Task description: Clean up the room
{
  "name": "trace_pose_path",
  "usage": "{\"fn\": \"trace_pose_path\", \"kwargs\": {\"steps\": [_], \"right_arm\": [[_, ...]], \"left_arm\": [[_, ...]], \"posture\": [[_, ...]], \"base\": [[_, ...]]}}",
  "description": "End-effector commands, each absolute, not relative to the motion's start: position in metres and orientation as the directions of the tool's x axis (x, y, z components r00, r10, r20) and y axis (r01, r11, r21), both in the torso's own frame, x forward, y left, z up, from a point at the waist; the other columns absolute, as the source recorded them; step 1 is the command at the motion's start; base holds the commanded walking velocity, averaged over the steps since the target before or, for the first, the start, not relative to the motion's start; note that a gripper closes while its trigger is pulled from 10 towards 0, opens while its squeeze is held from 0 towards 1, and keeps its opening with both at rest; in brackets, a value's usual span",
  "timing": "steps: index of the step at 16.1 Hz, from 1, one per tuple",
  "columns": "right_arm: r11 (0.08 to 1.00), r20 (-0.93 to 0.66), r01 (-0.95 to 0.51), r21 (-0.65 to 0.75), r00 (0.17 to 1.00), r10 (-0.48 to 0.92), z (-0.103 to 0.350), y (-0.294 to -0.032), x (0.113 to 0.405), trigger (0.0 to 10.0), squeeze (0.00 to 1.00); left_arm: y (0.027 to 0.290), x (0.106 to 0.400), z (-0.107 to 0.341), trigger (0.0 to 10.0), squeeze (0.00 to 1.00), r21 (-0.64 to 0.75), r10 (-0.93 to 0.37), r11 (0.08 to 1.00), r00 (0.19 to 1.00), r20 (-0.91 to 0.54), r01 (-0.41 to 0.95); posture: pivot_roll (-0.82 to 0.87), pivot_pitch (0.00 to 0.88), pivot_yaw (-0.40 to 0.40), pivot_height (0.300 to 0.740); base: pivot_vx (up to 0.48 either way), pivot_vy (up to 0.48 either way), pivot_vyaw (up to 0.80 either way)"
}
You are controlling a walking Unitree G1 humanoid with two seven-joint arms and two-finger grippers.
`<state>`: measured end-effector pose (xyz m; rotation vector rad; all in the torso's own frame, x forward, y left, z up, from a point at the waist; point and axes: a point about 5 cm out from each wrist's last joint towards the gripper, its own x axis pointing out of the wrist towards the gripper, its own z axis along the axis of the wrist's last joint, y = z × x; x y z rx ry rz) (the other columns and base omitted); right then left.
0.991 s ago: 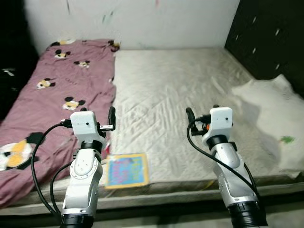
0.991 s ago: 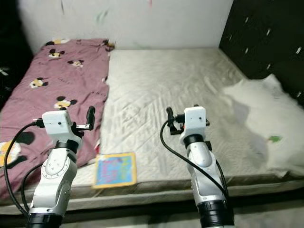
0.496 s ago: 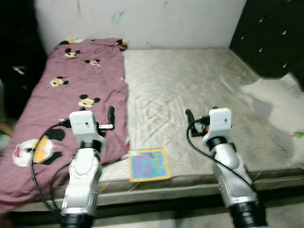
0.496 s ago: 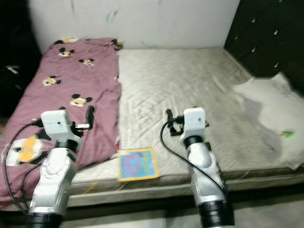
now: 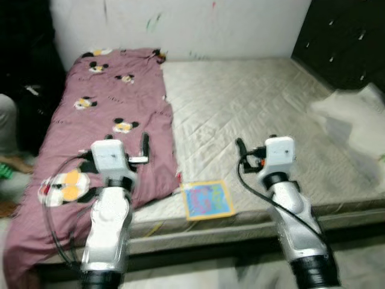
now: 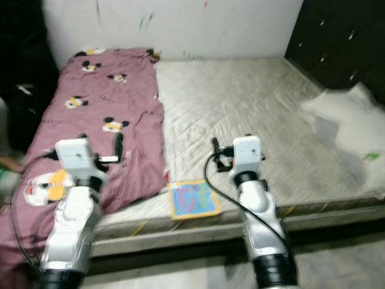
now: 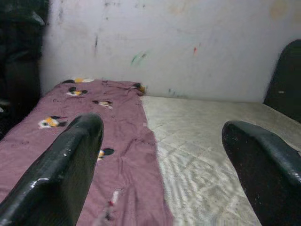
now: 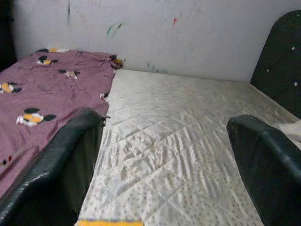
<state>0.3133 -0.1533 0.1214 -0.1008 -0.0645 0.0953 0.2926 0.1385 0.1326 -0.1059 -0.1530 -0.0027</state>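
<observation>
Roughly centred in the head views was a bare quilted mattress (image 5: pixel 258 102), used as the landmark. Left gripper (image 7: pixel 164 160) was held up in the air near the mattress's front left part, over the blanket, fingers (image 7: pixel 61 169) spread wide apart, holding nothing. Right gripper (image 8: pixel 167 160) was raised over the front middle of the mattress, its fingers (image 8: pixel 63 160) also spread wide, empty.

Purple blanket (image 5: pixel 102 114) with cartoon mouse prints covered the left strip of the mattress, running from the wall (image 5: pixel 228 24) end to the front edge and drooping over the front left corner. Picture book (image 5: pixel 208 200), yellow border with blue cover, lay flat on the mattress at its front edge, just beside the blanket's right hem, between the two arms. White pillow (image 5: pixel 355 114) sat on the right side of the mattress, near the dark headboard (image 5: pixel 343 42). Scribble marks showed on the wall behind the mattress. Frames were slightly blurred.
</observation>
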Motion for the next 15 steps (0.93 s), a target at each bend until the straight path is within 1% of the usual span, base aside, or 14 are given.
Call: {"fn": "trace_pose_path", "kwargs": {"steps": [1, 2, 4, 15], "right_arm": [[0.989, 0.077, -0.094, -0.113, 0.992, 0.103, 0.1256, -0.1537, 0.3145, 10.0, 0.0], [0.988, 0.078, -0.099, -0.116, 0.991, 0.108, 0.1254, -0.1528, 0.3139, 10.0, 0.0], [0.988, 0.076, -0.1, -0.117, 0.991, 0.109, 0.1249, -0.1528, 0.3135, 10.0, 0.0], [0.988, 0.083, -0.093, -0.121, 0.991, 0.104, 0.1259, -0.1538, 0.3135, 10.0, 0.0]], "left_arm": [[0.1369, 0.2924, 0.1362, 10.0, 0.0, -0.102, -0.018, 0.994, 0.986, 0.167, 0.035], [0.137, 0.2915, 0.1372, 10.0, 0.0, -0.104, -0.031, 0.993, 0.984, 0.177, 0.05], [0.1368, 0.2914, 0.1373, 10.0, 0.0, -0.105, -0.034, 0.993, 0.983, 0.179, 0.054], [0.1348, 0.2903, 0.1361, 10.0, 0.0, -0.109, -0.044, 0.992, 0.983, 0.18, 0.065]], "posture": [[-0.08, 0.0, 0.012, 0.74], [-0.09, 0.0, 0.014, 0.74], [-0.09, 0.0, 0.013, 0.74], [-0.09, 0.0, 0.009, 0.74]], "base": [[0.0, 0.0, 0.0], [0.0, 0.0, 0.0], [0.251, 0.0, 0.0], [0.297, 0.0, 0.0]]}}
